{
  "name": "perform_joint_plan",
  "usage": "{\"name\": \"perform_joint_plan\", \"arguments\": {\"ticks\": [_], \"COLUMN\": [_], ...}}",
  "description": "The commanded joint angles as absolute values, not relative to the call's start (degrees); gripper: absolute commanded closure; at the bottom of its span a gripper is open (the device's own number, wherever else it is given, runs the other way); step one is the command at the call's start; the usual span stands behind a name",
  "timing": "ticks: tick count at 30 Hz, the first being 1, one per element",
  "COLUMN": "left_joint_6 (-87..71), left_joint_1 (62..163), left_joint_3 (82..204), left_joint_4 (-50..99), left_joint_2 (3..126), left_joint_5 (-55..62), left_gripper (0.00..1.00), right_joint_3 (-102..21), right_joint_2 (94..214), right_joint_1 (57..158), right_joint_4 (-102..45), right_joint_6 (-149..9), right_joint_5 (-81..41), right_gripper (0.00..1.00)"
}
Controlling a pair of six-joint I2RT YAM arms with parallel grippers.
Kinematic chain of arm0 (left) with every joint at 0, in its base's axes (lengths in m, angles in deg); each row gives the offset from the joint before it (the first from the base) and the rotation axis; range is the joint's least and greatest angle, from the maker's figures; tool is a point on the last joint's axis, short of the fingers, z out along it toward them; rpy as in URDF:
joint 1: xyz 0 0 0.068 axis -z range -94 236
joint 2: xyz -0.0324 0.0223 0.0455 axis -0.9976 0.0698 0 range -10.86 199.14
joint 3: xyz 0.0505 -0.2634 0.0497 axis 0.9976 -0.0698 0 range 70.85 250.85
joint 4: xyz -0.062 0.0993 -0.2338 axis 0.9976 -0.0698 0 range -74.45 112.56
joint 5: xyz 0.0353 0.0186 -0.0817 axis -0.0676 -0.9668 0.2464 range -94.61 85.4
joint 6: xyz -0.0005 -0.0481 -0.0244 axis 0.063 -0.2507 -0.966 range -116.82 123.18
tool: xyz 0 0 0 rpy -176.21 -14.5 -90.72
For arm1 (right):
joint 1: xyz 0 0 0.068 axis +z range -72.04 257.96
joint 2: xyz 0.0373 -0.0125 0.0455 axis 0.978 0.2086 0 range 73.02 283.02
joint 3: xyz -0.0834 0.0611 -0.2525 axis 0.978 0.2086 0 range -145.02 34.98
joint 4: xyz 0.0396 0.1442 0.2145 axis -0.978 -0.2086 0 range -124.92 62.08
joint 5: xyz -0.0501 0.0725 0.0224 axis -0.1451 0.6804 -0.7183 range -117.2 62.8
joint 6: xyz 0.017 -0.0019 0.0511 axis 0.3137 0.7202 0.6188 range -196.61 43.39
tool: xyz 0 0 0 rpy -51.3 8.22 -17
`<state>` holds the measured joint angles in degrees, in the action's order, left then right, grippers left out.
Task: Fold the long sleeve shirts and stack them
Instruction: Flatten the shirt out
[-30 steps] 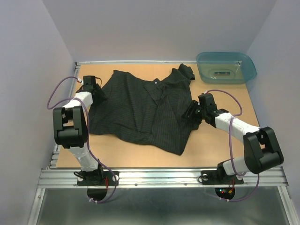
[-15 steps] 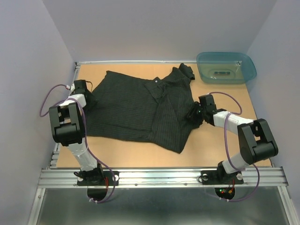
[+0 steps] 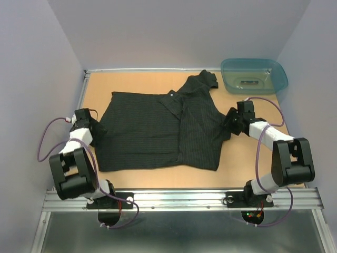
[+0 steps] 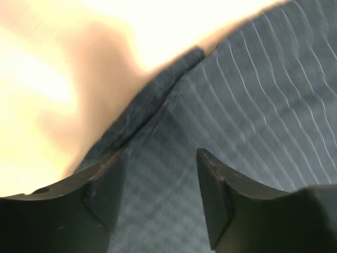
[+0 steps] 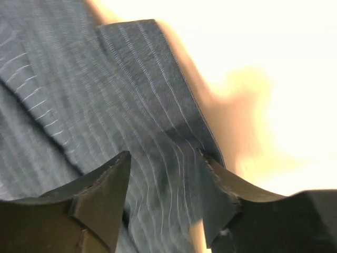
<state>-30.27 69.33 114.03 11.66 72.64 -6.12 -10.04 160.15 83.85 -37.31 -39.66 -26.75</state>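
The black pinstriped long sleeve shirt (image 3: 158, 126) lies spread out on the wooden table (image 3: 247, 163), with its collar at the far right near the tub. My left gripper (image 3: 97, 128) is low at the shirt's left edge. In the left wrist view its jaws (image 4: 160, 174) stand apart over the striped cloth (image 4: 253, 105) beside a hem. My right gripper (image 3: 230, 122) is low at the shirt's right edge. In the right wrist view its jaws (image 5: 164, 179) stand apart with wrinkled cloth (image 5: 79, 79) between them.
A teal plastic tub (image 3: 254, 75) stands at the far right corner. Purple walls close in the left, back and right sides. A metal rail (image 3: 179, 199) runs along the near edge by the arm bases.
Both grippers moved outward, the left one also toward the near edge, dragging the shirt. It now lies flatter and wider, its lower hem straighter and nearer the front.
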Motion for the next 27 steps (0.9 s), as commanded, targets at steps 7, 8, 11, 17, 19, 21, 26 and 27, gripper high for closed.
{"name": "perform_joint_plan", "arguments": {"ticks": [7, 8, 11, 17, 19, 21, 26, 27], "left_joint_6": [-28.20, -27.50, -23.81, -21.16, -21.16, -20.55, -16.86, -16.16], "left_joint_1": [79.48, 80.37, 82.22, 82.22, 82.39, 82.31, 82.22, 82.13], "left_joint_3": [115.75, 116.72, 122.24, 134.64, 140.35, 145.71, 156.25, 157.41], "left_joint_4": [7.60, 8.40, 11.64, 15.26, 15.70, 16.31, 16.58, 17.01], "left_joint_2": [53.21, 53.65, 58.80, 76.10, 80.61, 87.03, 99.32, 100.66], "left_joint_5": [-7.58, -8.29, -9.35, -13.04, -12.26, -11.11, -13.30, -13.57], "left_gripper": [0.22, 0.22, 0.20, 0.17, 0.17, 0.17, 0.16, 0.16], "right_joint_3": [-11.70, -11.52, -13.44, -20.65, -23.98, -26.27, -34.18, -34.80], "right_joint_2": [147.12, 146.85, 146.49, 152.71, 155.45, 159.66, 166.52, 168.19], "right_joint_1": [88.59, 88.77, 88.77, 88.68, 88.77, 88.77, 88.77, 88.77], "right_joint_4": [-43.65, -43.57, -43.39, -40.41, -39.27, -37.59, -35.57, -35.13], "right_joint_6": [-44.36, -44.36, -46.54, -51.03, -51.21, -51.56, -53.23, -54.10], "right_joint_5": [-14.73, -14.54, -14.10, -14.89, -16.47, -16.39, -16.48, -16.30], "right_gripper": [0.37, 0.37, 0.37, 0.37, 0.37, 0.37, 0.37, 0.37]}}
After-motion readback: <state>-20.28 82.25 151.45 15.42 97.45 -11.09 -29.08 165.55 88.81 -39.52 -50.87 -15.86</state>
